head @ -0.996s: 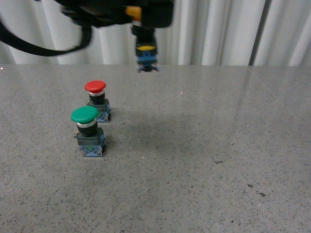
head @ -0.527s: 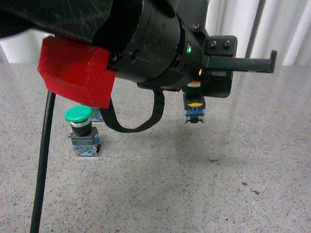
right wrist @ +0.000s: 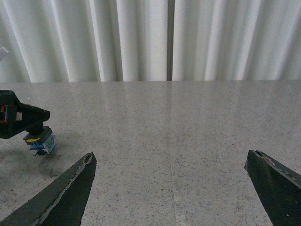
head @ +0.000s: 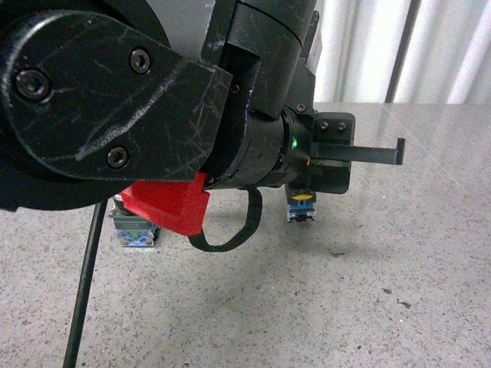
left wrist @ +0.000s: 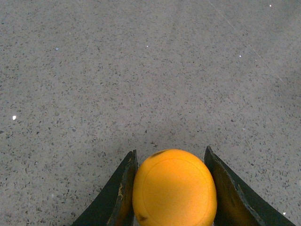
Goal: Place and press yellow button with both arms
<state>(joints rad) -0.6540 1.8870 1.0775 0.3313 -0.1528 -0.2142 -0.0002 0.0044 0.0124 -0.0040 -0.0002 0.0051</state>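
The yellow button (head: 301, 207) hangs under my left gripper (head: 304, 193), near the middle of the grey table (head: 399, 307). The left arm is black, carries a red block (head: 165, 207) and fills the left of the front view. In the left wrist view the round yellow cap (left wrist: 174, 188) sits clamped between the two black fingers (left wrist: 120, 193) of the left gripper (left wrist: 170, 149). My right gripper (right wrist: 169, 157) is open and empty, with its fingers (right wrist: 70, 188) wide apart over bare table. From there the yellow button (right wrist: 40, 141) shows far off, tilted and a little above the surface.
Only the bluish base of the green button (head: 134, 230) shows behind the left arm. The red button is hidden. A black cable (head: 84, 291) hangs down at the left. White curtains (right wrist: 141, 37) close off the far edge of the table.
The left arm has come down and to the right, carrying the yellow button from high at the back to just above the table. It now hides the green cap and the red button.
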